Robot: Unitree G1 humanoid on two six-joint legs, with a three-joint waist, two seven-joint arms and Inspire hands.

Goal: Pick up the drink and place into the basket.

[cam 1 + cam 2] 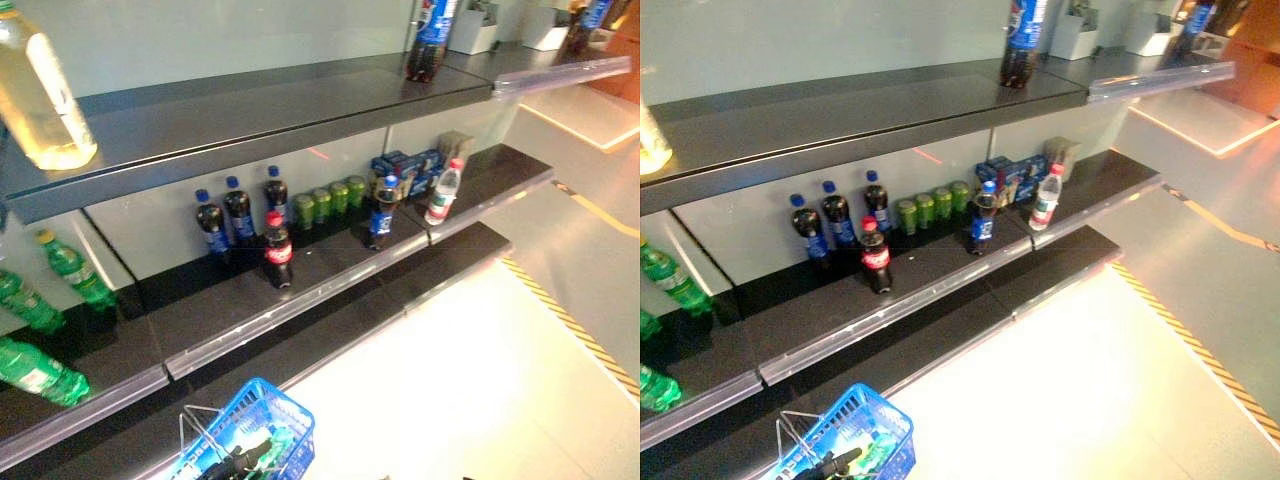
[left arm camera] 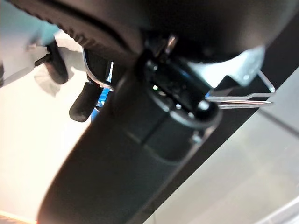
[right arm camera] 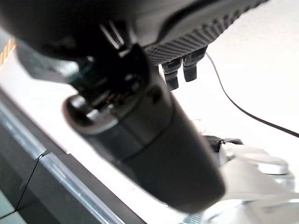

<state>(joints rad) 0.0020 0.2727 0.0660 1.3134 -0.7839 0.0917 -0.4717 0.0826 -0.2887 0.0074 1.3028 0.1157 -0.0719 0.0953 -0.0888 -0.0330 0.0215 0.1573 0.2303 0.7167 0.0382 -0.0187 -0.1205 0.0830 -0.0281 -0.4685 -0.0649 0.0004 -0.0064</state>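
The red-capped drink bottle (image 1: 278,250) stands upright near the front edge of the middle shelf (image 1: 250,320), dark, with a red label whose print is too small for me to read. Just behind it, three dark bottles with blue caps and blue labels (image 1: 238,212) stand in a row against the back wall. To their right is a row of green cans (image 1: 330,200), then another blue-labelled dark bottle (image 1: 382,212), and a clear bottle with a red cap (image 1: 441,192) further right. Blue cartons (image 1: 410,165) sit behind those two. Green bottles (image 1: 75,270) stand at the far left. On the upper shelf (image 1: 250,120) are a pale yellow bottle (image 1: 40,100) on the left and a tall dark bottle with a blue label (image 1: 432,40) on the right.

The blue basket (image 1: 290,415) is near me at the lower left, in front of the shelves and well apart from the red-capped bottle. Something green shows inside it; I cannot tell what it is.

Only the wrist views show my right hand. My left robot hand (image 2: 140,140) fills its view with dark bulk, with a wire handle (image 2: 252,95) and slivers of blue past it; it is clenched. My right robot hand (image 3: 154,140) is over the pale floor (image 1: 480,380) beside a shelf edge, and it is open.
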